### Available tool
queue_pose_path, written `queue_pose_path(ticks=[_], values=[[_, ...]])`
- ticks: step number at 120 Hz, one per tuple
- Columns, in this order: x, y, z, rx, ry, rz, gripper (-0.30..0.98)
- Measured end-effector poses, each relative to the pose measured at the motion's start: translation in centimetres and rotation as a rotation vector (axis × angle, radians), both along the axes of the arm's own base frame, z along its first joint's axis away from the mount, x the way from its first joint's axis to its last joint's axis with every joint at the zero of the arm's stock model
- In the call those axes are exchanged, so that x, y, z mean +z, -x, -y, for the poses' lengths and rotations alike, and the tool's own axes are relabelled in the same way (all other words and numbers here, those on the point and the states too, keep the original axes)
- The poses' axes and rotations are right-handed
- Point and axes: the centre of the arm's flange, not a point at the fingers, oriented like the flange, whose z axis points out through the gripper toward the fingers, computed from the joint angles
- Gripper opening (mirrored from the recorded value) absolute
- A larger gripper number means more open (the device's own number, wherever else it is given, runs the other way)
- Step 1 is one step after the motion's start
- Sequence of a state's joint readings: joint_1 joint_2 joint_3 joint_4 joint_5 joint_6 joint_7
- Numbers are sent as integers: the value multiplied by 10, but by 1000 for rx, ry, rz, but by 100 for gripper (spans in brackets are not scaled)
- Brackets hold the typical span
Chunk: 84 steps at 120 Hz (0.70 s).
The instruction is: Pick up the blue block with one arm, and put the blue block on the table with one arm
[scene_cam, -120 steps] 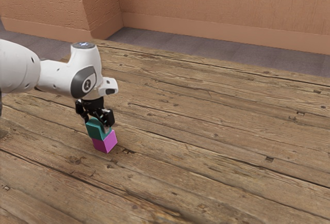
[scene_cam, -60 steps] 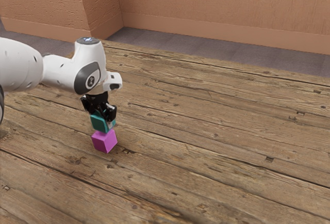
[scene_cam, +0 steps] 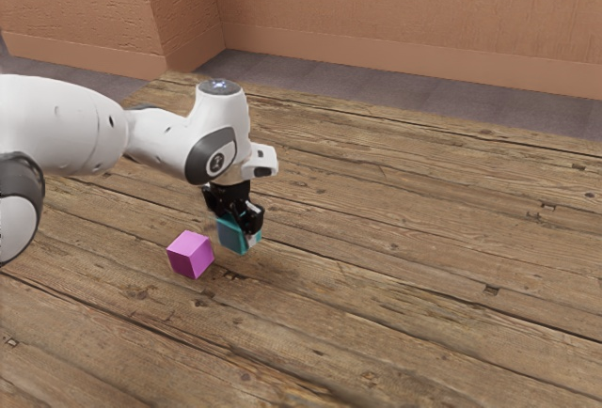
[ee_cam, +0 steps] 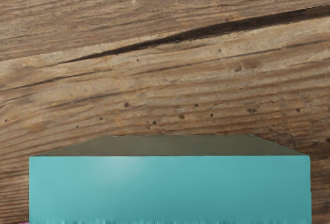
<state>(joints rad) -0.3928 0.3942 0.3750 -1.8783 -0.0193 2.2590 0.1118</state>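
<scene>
Shifted from above the magenta block to its side, the blue block is clamped between the 2 fingers of our gripper — leaving us, we judge, only to settle it on the table and let go

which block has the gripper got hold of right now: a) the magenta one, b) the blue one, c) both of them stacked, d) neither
b, the exterior view shows the gripper closed on the blue block, while the magenta block sits apart from it on the wooden table.
</scene>
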Motion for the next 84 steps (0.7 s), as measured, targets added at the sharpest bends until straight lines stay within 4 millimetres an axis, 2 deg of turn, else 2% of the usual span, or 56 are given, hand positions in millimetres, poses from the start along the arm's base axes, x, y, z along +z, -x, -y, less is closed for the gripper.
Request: queue_pose_path(ticks=[5, 12, 35, 51, 67, 77, 84], values=[[-1, -1, 2, -1, 0, 0, 34], [-3, -2, 5, -5, 4, -2, 42], [-3, -2, 9, -10, 14, -6, 54], [9, -7, 7, -14, 14, 16, 61], [56, -18, 4, -17, 10, 46, 65], [107, -15, 0, -11, 25, 60, 66], [150, -11, 1, -9, 38, 71, 67]])
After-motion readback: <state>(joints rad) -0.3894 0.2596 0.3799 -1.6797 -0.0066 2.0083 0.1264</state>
